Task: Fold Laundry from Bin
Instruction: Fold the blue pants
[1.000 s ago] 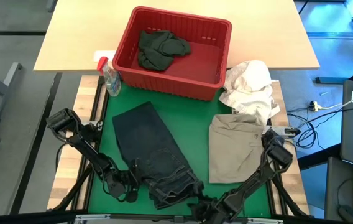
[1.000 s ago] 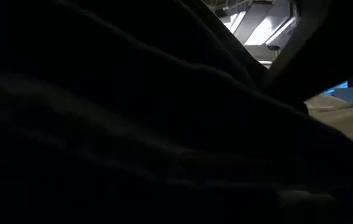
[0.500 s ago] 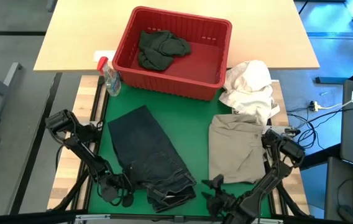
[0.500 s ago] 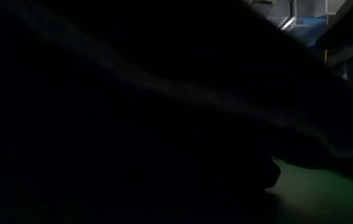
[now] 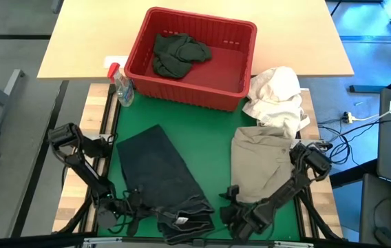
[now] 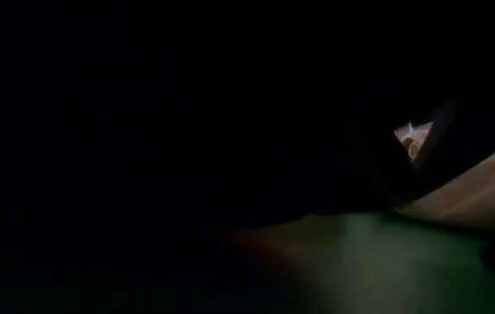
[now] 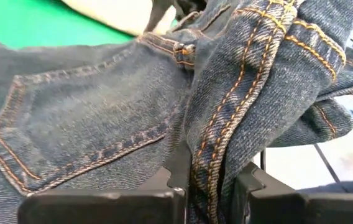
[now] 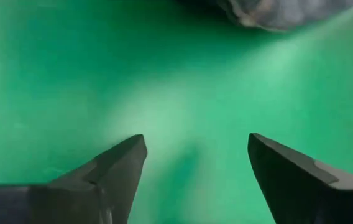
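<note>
High view: red slotted plastic bin (image 5: 217,38) at the table's far edge holds one dark garment (image 5: 177,54); dark denim jeans (image 5: 157,162) and one khaki-beige folded garment (image 5: 264,162) lie on the green mat (image 5: 216,131).

Left wrist view: left gripper (image 7: 204,186) is clamped on the jeans' seam. A thin pinch could slip.

Right wrist view: right gripper (image 8: 195,165) is spread, empty.

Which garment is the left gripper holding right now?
The dark jeans on the green mat; left gripper pinches their seam. The khaki one and the one in the bin lie untouched.
</note>
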`<state>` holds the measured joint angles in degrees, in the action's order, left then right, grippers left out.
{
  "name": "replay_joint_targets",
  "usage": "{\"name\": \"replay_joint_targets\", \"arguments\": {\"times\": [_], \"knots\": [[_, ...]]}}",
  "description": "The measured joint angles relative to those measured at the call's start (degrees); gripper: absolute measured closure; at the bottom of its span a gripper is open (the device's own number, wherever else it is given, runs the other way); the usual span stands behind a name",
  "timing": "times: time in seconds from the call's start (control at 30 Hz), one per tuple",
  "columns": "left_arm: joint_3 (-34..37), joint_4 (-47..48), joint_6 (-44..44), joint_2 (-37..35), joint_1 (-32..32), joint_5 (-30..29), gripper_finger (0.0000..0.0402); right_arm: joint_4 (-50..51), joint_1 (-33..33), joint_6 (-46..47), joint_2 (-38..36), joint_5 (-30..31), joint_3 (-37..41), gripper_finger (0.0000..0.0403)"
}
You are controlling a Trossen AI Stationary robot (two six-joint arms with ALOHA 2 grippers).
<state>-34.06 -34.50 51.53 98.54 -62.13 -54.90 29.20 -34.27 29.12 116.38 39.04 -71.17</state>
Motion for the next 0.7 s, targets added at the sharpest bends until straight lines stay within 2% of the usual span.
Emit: {"name": "replay_joint_targets", "arguments": {"times": [0.1,0.2,0.43,0.7], "knots": [[0.0,0.0,0.5,0.0,-1.4,-3.0,0.0362,-13.4,1.6,-3.8,-0.2,-3.3,3.9,0.0112],[0.0,-0.1,0.9,0.0,-2.1,-4.7,0.0362,-23.5,2.9,-5.7,-0.2,-3.2,6.7,0.0112],[0.0,-0.8,0.9,0.0,-2.4,-5.9,0.0362,-35.7,7.1,-13.0,0.9,-7.0,8.1,0.0112],[0.0,-0.9,0.9,0.0,-2.4,-6.7,0.0362,-50.5,8.8,-21.7,1.0,-7.2,8.2,0.0112]]}}
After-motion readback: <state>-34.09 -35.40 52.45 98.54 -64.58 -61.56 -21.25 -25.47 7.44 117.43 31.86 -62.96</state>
